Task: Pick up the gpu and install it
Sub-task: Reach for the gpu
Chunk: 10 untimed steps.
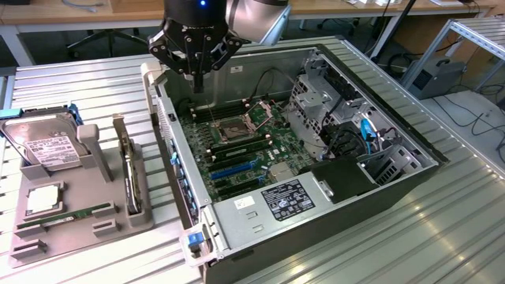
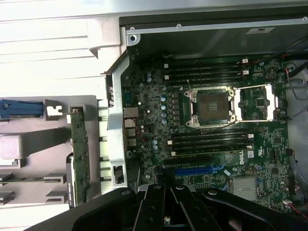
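The gpu (image 1: 130,171) stands on its edge in a slot of the grey holder (image 1: 75,234), at the exterior view's left of the open computer case (image 1: 316,201). In the wrist view the gpu (image 2: 79,159) appears as a narrow green board with a silver bracket. My gripper (image 1: 197,86) hangs above the far end of the case, over the motherboard (image 1: 245,148), well away from the gpu. Its black fingers (image 2: 154,207) are shut together with nothing between them.
The holder also carries a silver hard drive (image 1: 47,142), a RAM stick (image 1: 63,214) and a processor (image 1: 44,201). On the motherboard are an open CPU socket (image 2: 211,106) and a blue card slot (image 2: 192,171). Drive cages and cables (image 1: 355,136) fill the case's right side in the exterior view.
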{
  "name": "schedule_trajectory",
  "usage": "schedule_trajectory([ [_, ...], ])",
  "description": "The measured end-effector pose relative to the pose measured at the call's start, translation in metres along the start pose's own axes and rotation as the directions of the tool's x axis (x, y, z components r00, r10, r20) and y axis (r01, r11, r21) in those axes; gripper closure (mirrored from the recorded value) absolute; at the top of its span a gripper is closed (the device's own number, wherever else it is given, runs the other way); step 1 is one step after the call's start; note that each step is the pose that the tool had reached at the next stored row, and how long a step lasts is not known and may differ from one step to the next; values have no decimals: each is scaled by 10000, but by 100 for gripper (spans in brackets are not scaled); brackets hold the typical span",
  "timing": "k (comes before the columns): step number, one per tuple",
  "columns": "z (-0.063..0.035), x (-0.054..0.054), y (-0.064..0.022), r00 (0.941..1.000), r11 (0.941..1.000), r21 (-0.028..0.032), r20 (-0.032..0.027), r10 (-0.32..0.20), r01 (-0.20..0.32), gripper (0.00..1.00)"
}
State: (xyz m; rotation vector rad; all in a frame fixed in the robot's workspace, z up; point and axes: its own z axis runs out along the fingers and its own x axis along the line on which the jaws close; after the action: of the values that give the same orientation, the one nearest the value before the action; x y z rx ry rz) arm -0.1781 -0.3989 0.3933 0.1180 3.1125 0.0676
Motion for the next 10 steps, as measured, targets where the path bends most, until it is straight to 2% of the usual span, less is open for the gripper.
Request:
schedule_trajectory([
  [10,-1,26,-2,10000,10000,0,0,0,0,89],
])
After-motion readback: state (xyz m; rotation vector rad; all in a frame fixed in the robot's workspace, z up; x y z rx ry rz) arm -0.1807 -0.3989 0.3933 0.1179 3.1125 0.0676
